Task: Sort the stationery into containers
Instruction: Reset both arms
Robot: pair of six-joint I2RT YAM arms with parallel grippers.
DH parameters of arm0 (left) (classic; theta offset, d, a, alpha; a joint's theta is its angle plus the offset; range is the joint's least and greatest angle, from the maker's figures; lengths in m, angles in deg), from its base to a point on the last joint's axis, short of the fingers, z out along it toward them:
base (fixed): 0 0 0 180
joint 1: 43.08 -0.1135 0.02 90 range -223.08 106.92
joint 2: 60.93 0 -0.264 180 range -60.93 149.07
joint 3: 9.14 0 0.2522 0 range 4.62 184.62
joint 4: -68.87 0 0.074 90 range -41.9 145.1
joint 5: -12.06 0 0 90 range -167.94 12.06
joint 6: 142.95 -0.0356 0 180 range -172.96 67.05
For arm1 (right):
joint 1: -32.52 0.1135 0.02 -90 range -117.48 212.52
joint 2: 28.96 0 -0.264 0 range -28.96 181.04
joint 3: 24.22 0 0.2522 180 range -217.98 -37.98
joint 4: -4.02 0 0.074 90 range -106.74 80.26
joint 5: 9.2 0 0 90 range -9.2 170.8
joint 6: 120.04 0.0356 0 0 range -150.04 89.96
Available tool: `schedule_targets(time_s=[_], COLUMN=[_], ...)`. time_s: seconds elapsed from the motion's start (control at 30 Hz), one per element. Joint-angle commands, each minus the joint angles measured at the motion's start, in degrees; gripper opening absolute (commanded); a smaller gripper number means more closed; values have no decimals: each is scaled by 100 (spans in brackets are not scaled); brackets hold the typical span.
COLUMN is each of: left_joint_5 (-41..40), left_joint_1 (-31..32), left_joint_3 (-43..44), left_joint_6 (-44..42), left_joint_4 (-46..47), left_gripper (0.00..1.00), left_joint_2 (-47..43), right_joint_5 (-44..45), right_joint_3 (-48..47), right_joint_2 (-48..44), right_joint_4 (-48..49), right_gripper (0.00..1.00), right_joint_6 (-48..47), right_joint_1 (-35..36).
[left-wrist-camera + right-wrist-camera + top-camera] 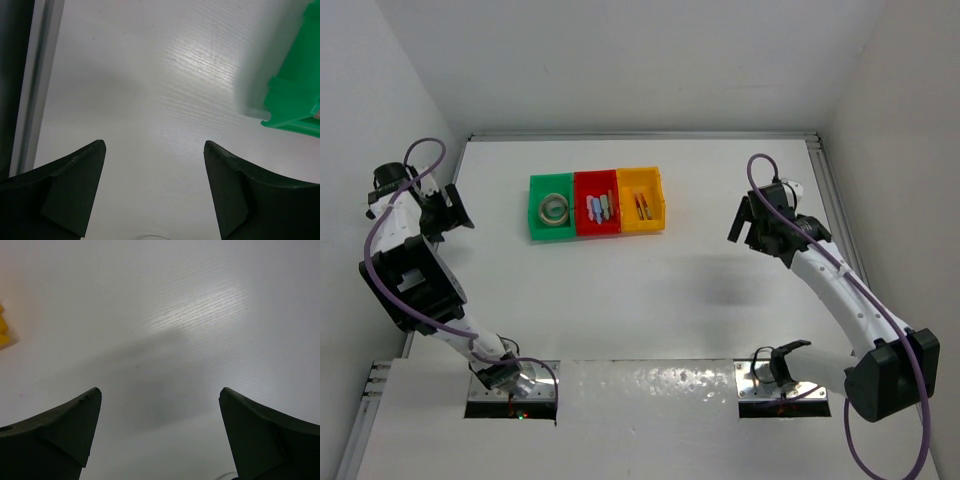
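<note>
Top external view shows one row of three joined bins on the white table (650, 290): one green bin (536, 229), one red bin (597, 232) in the middle and one yellow bin (643, 228). Any print on the bins or their contents is too small to read. One clear tape roll (554, 208) lies flat in the green bin. The red bin holds a cluster of stubby sticks (601, 207), orange and bluish, lying side by side; they look like three or four, but I cannot count them surely. The yellow bin holds thin red-orange pens (641, 206), two or perhaps three. The left gripper (453, 211) is just off the green end of the row, and the left wrist view has its jaws spread wide with only bare table between them (154, 145) and a corner of the green bin (292, 95) at the right edge. The right gripper (744, 222) is off the yellow end, farther from the row; the right wrist view shows its jaws fully apart (160, 390) over bare table, a sliver of the yellow bin (2, 332) at the left edge.
</note>
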Motion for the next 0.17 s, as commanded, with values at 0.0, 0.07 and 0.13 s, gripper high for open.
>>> schedule_targets(time_s=[0.0,0.07,0.13], left_joint_5=[83,83,83], left_joint_1=[-41,-32,-32], left_joint_3=[24,24,33], left_joint_6=[-63,-63,-63], left_joint_4=[172,172,172], left_gripper=[78,78,78], left_joint_2=[-207,-207,-199], right_joint_5=[164,164,199], right_joint_3=[-8,53,159], right_joint_2=[-16,-60,-147], right_joint_4=[173,217,497], right_gripper=[99,99,99], right_joint_6=[106,106,10], right_joint_1=[-29,-20,-3])
